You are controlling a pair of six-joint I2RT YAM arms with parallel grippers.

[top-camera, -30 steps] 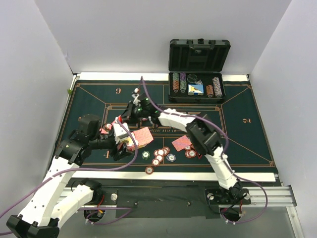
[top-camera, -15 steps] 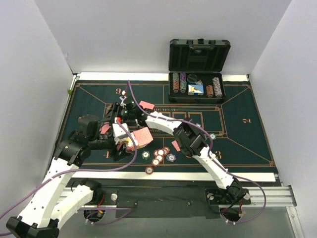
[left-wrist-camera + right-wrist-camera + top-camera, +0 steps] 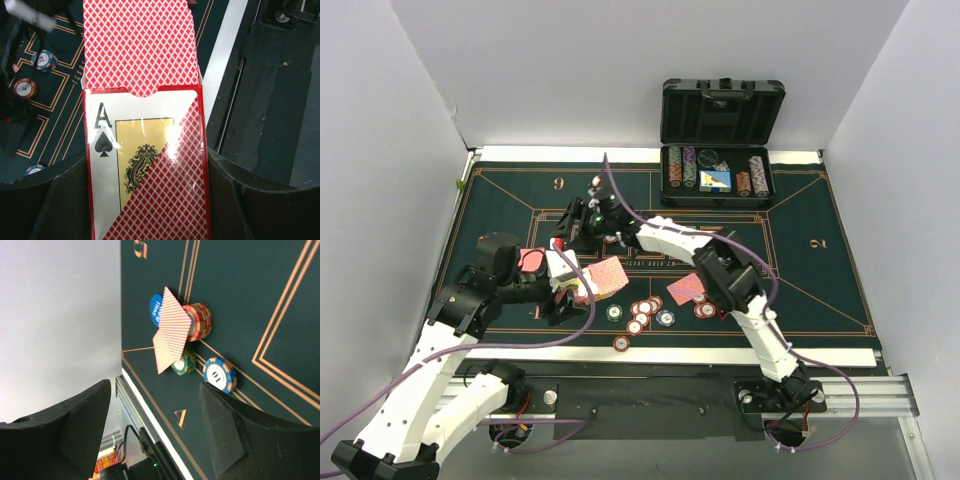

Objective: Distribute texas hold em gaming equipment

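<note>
A red diamond-patterned box of playing cards (image 3: 150,170) with an ace of spades on its face sits between the jaws of my left gripper (image 3: 145,165), which is shut on it; pink-red-backed cards (image 3: 137,45) stick out of its open top. From above, the box (image 3: 607,274) hangs over the mat's front left. My right gripper (image 3: 572,228) hovers left of centre, open and empty (image 3: 155,390). Ahead of it, two cards (image 3: 172,332) lean on a red chip stack (image 3: 200,322), beside a blue button disc (image 3: 156,307), a green chip (image 3: 185,362) and a blue chip (image 3: 218,375).
The black case (image 3: 720,150) stands open at the back with chip rows inside. One card (image 3: 686,288) lies face down right of centre, with loose chips (image 3: 640,315) near the mat's front edge. The dark green felt mat (image 3: 800,270) covers the table; grey walls close in on both sides.
My right gripper has gone from shut to open after swinging left and back. More pink card back now shows on the pile by my left arm. The left gripper kept its hold.
</note>
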